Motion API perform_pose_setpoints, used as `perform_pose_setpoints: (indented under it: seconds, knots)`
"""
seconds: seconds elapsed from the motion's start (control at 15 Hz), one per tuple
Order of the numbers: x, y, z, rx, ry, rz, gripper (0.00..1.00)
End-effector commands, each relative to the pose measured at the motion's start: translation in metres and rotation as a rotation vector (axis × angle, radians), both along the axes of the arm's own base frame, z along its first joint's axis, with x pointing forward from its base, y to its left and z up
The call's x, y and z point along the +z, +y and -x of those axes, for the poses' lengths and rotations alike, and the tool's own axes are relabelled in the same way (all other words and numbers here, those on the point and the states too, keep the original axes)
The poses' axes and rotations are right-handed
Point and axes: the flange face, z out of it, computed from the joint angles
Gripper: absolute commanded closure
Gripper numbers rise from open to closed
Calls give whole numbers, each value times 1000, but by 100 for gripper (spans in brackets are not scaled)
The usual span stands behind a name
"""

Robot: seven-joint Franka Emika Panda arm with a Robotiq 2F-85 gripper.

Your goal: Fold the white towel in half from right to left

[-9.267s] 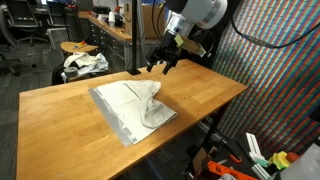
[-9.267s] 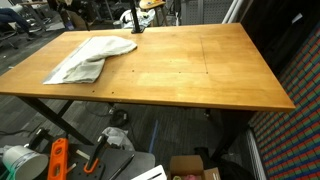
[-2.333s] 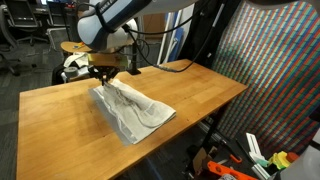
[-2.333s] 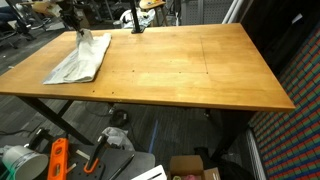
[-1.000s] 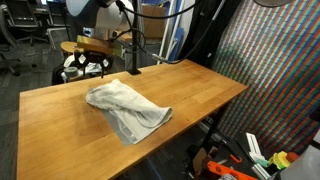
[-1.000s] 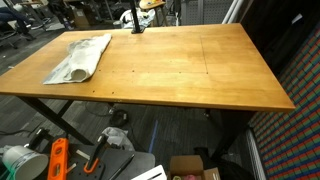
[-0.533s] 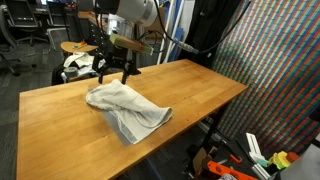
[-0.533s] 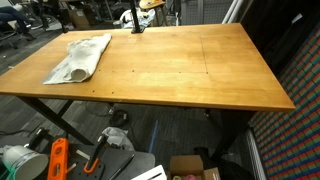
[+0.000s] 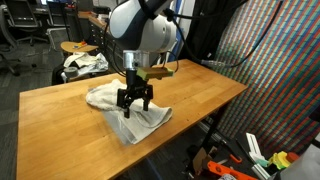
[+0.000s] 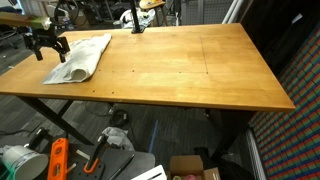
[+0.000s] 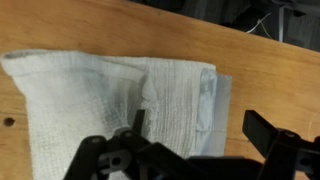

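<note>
- Claw (image 9: pixel 135 100) has come lower since half a sec ago and is now right above the white towel (image 9: pixel 108 97). Towel hasn't shifted in that time, but vs the start it's doubled over and narrower.
- Ext. view: towel lies on the desk (image 9: pixel 60 125), rumpled. Top layer is bunched in soft ridges, w/ a greyish lower edge peeking out at the near corner.
- Same view: claw hangs over the towel's middle, fingers spread wide, nothing in them. Can't tell if the tips touch the cloth.
- Same view, bkgd: mottled white-and-dark cloth bundle (image 9: pixel 85 63) sits behind the desk, well apart from the towel.
- Ext. view: towel (image 10: pixel 80 58) sits near a far corner of the desk (image 10: pixel 190 70), a long narrow shape w/ one end wider.
- Same view: claw (image 10: pixel 48 46) appears just beside the towel at the pic's edge, fingers apart, empty.
- Same view, floor below: open cardboard box (image 10: pixel 190 165), contents too small to tell.
- Wrist view: towel (image 11: pixel 90 90) lies at the left and centre of the frame, weave clear.
  - Folded layer ends at a straight edge, w/ a thin pale strip of the lower layer past it.
  - Small pucker mid-cloth.
  - Bare desk (image 11: pixel 270 70) wood shows beyond.
- Wrist view: claw (image 11: pixel 197 128) fingers are dark and blurred, wide apart at the bottom, no cloth btw them.
</note>
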Motion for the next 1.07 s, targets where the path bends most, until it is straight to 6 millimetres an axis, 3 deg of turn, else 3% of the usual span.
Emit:
perform_pose_setpoints:
  seconds: [0.0,0.6,0.67,0.8,1.0]
  knots:
    - [-4,-4,31,52,-60,25,0]
    - [-39,-10,24,9,-204,53,1]
    - [-42,-11,26,22,-192,64,26]
    - [-45,-13,30,35,-178,80,29]
    - [-45,-16,29,24,-185,83,56]
